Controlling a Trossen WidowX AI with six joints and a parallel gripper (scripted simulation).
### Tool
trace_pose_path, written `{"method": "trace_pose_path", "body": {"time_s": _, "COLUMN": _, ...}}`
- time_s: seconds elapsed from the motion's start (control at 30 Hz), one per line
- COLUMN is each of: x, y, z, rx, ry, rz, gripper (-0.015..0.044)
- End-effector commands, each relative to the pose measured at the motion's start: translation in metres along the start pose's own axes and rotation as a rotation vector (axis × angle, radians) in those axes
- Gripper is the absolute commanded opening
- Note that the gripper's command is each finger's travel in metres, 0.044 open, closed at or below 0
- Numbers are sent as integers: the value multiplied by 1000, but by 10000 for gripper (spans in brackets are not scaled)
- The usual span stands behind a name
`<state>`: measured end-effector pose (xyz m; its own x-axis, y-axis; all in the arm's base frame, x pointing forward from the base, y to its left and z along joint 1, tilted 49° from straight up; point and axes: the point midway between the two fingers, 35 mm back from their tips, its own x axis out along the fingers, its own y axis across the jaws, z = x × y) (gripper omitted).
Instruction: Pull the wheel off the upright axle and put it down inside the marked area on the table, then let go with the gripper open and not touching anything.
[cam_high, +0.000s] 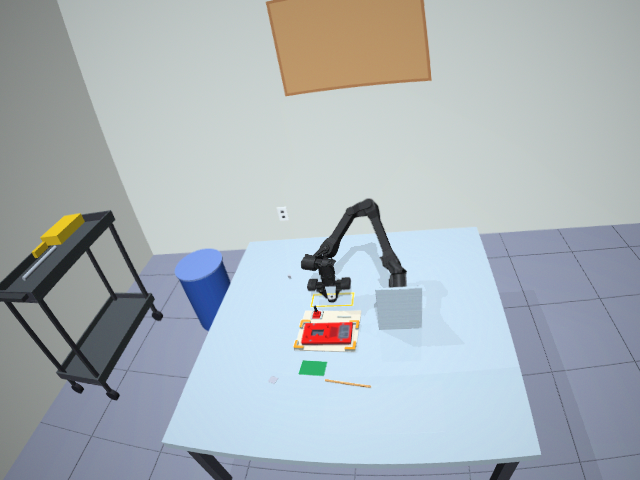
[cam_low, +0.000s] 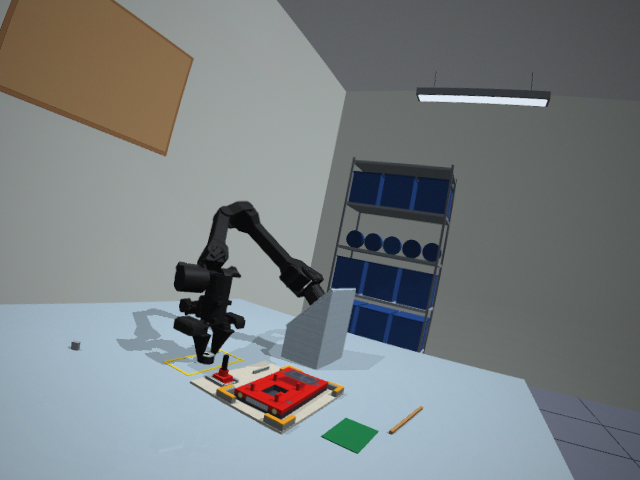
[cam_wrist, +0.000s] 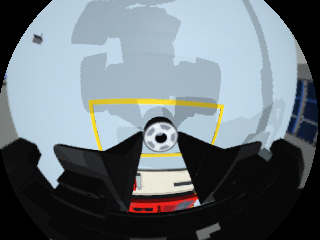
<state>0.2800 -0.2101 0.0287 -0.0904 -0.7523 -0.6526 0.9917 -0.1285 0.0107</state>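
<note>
My gripper (cam_high: 329, 295) (cam_low: 207, 354) (cam_wrist: 160, 134) points straight down and is shut on the small wheel (cam_high: 330, 297) (cam_low: 206, 358) (cam_wrist: 160, 138), a dark tyre with a white hub. The wheel is down at the table top inside the yellow marked rectangle (cam_high: 353, 299) (cam_low: 176, 368) (cam_wrist: 154, 102), near its front edge. The bare black upright axle (cam_high: 315, 309) (cam_low: 225, 361) stands on a small red base at the back left corner of the beige board, just in front of the rectangle.
A red fixture (cam_high: 329, 333) (cam_low: 281, 387) with orange corner stops lies on the beige board. A grey ribbed block (cam_high: 398, 308) (cam_low: 317, 330) stands to the right by the arm's base. A green square (cam_high: 312, 367) (cam_low: 350, 435), a wooden stick (cam_high: 347, 383) (cam_low: 405, 419) and a small grey cube (cam_low: 75, 345) lie on the table.
</note>
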Motion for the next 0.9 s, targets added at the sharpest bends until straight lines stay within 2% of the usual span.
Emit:
{"method": "trace_pose_path", "body": {"time_s": 0.0, "x": -2, "y": 0, "z": 0, "rx": 2, "ry": 1, "rz": -1, "gripper": 289}}
{"method": "trace_pose_path", "body": {"time_s": 0.23, "x": -53, "y": 1, "z": 0, "rx": -4, "ry": 7, "rz": 3, "gripper": 300}}
{"method": "trace_pose_path", "body": {"time_s": 0.37, "x": -60, "y": 0, "z": 0, "rx": -5, "ry": 7, "rz": 3, "gripper": 300}}
{"method": "trace_pose_path", "body": {"time_s": 0.4, "x": -54, "y": 0, "z": -4, "rx": -12, "ry": 13, "rz": 10, "gripper": 326}}
{"method": "trace_pose_path", "body": {"time_s": 0.53, "x": -80, "y": -32, "z": -23, "rx": -11, "ry": 22, "rz": 6, "gripper": 431}}
{"method": "trace_pose_path", "body": {"time_s": 0.7, "x": -104, "y": -79, "z": -39, "rx": -9, "ry": 12, "rz": -1, "gripper": 440}}
{"method": "trace_pose_path", "body": {"time_s": 0.87, "x": -105, "y": -81, "z": -39, "rx": -9, "ry": 11, "rz": -1, "gripper": 440}}
